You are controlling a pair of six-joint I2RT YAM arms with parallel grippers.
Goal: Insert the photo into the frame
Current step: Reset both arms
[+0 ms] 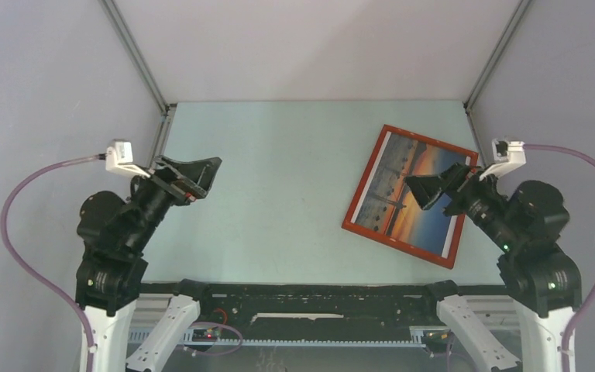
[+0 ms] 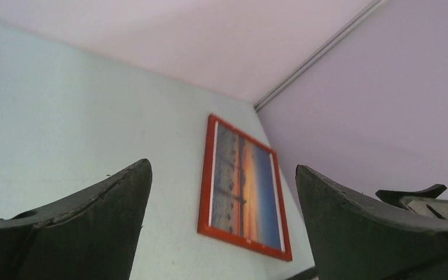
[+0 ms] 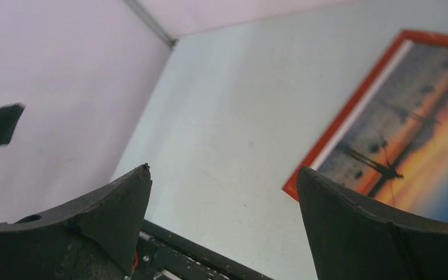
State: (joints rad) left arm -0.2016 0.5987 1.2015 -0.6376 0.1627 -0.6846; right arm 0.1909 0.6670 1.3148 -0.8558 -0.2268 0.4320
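The frame [image 1: 362,227], with a thin orange-red rim, lies flat on the pale table at the right. The sunset photo [image 1: 397,194] sits inside it, face up. It also shows in the left wrist view [image 2: 242,186] and the right wrist view [image 3: 408,146]. My right gripper [image 1: 426,190] is open and empty, raised over the frame's right part. My left gripper [image 1: 205,174] is open and empty, raised at the left, far from the frame. In both wrist views the jaws stand wide apart with nothing between them.
Grey enclosure walls [image 1: 46,93] stand on three sides, with metal posts [image 1: 135,54] at the back corners. A black rail [image 1: 318,298] runs along the table's near edge between the arm bases.
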